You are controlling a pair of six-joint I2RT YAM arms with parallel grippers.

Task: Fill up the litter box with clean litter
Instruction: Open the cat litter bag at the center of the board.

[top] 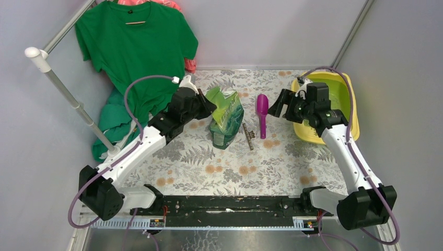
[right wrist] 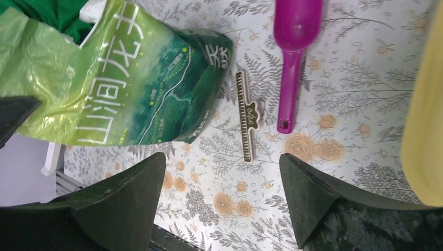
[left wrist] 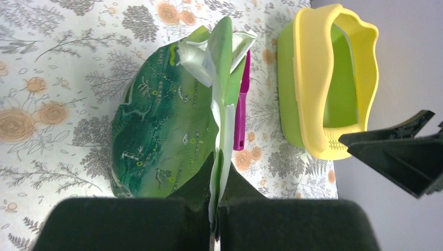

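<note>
Counter (top: 209, 167), floral-patterned cover; near edge partly masked by the arm bases. Litter box (top: 355, 104), yellow tray with a green-tinted inside, stands at the far right corner of the counter; its near-left part is covered by the right arm in the top view, the right wrist view cuts it to a yellow strip at the frame edge (right wrist: 426, 104), and the left wrist view shows its rim and inner wall (left wrist: 313, 78) but not its whole floor. Green bag (top: 225, 120), glossy, printed, stands at mid-counter with a crumpled mouth; its contents are screened by its own film, so the clean litter cannot be made out in any view. Left tool (left wrist: 215, 209), fingers pressed together, pinching the pale upper edge of the green bag (left wrist: 162, 130); the fingertips are largely lost behind the film. Right tool (right wrist: 222, 157), fingers spread wide, gripping nothing, above the counter between scoop and litter box. Purple scoop (top: 262, 112) lies flat just right of the bag; the left wrist view shows only a sliver behind the bag (left wrist: 241, 104). Bag clip (right wrist: 248, 117), slim and toothed, lies between bag and scoop handle; its label is too small to read. Green T-shirt (top: 133, 47) hangs at far left, with a pink garment behind it mostly covered.
</note>
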